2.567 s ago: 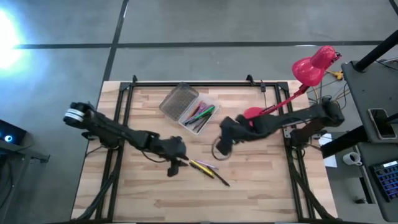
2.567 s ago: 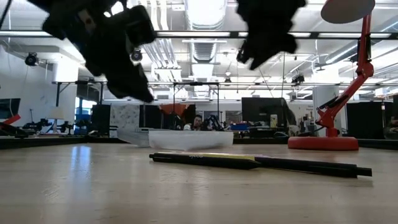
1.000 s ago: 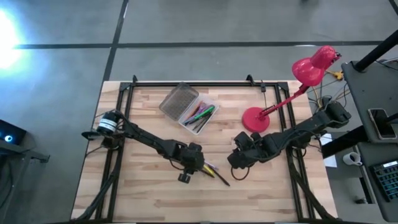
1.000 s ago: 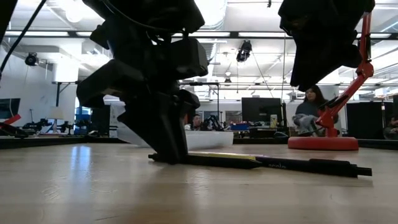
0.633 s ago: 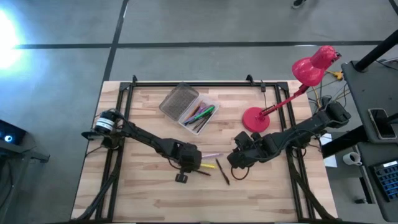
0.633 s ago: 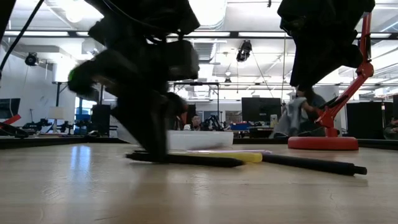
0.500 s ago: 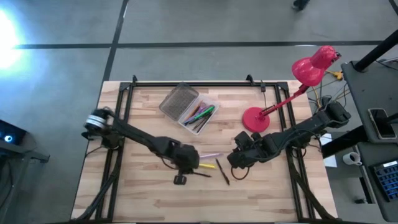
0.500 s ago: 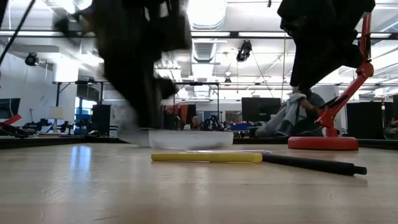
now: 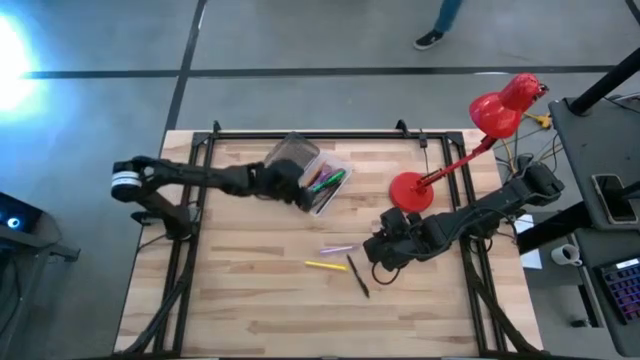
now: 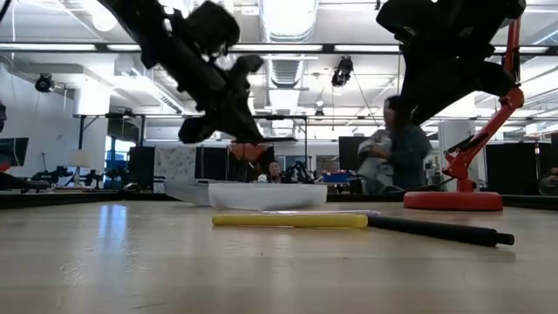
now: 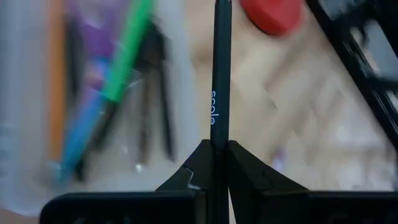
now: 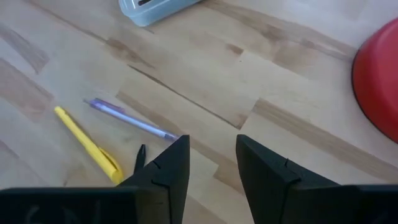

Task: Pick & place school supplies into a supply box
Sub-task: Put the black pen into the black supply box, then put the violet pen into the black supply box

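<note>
Black pen (image 11: pixel 221 93): pinched between the closed fingers of the left claw (image 11: pixel 214 163), above the supply box (image 9: pixel 318 186).
Pen axis: runs straight out ahead of the claw; free end pointing away from it, toward the red lamp base (image 11: pixel 273 14).
Box contents: green, purple and orange pens below the claw, lying roughly parallel to the held pen.
Step in hand: release into the box. Judgement: lower first, keep the pen parallel to the box's long side, then let go.
Right claw (image 12: pixel 211 163): fingers parted, empty, low over the wooden surface (image 9: pixel 250 300).
Still loose: yellow pen (image 12: pixel 87 146), purple pen (image 12: pixel 130 122), dark pen (image 9: pixel 358 276), just ahead of the right claw.
</note>
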